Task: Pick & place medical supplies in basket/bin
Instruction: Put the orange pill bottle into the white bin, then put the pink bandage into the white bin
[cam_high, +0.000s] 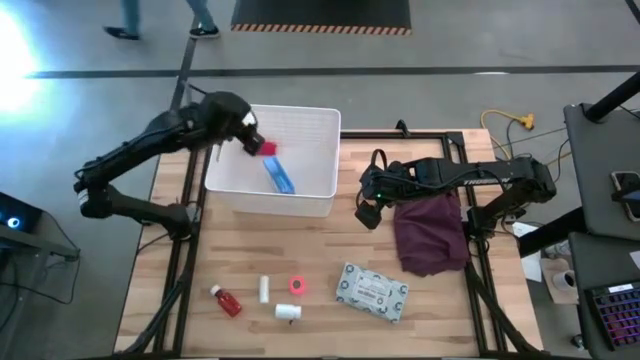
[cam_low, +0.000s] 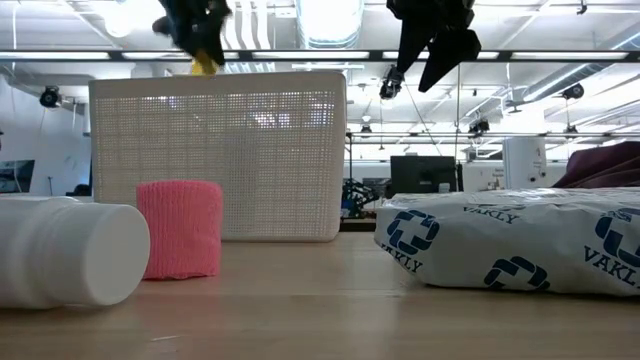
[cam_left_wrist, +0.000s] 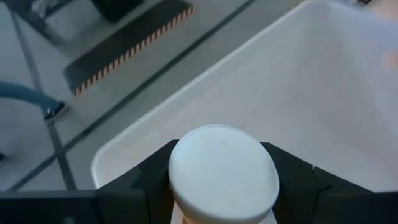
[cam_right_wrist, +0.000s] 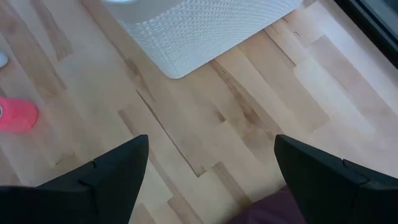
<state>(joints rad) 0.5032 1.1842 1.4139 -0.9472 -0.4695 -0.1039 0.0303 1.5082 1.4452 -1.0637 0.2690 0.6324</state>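
My left gripper (cam_high: 250, 130) hangs over the far left corner of the white tub (cam_high: 300, 110), shut on a white-capped bottle (cam_left_wrist: 224, 171). In the low view that bottle (cam_low: 205, 62) shows yellowish above the tub's rim. A red item (cam_high: 266, 148) and a blue item (cam_high: 282, 178) lie inside the tub. My right gripper (cam_high: 368, 208) is open above bare table, between the tub and the maroon cloth (cam_high: 430, 235). On the near part of the table lie a red bottle (cam_high: 227, 300), a white tube (cam_high: 264, 289), a pink roll (cam_high: 297, 286), a white bottle (cam_high: 288, 311) and the wipes pack (cam_high: 373, 291). My left gripper pinches the bottle between its two fingers (cam_left_wrist: 155, 177), just below the round white cap (cam_left_wrist: 224, 162), which faces the wrist camera. The bottle is lifted clear above the tub's inside. The bottle's body is hidden behind the cap and the fingers.
The tub stands at the table's far left. The maroon cloth lies at the right edge, under my right arm. Bare wood lies between the tub and the near items. People's legs show on the floor beyond the table (cam_high: 160, 25).
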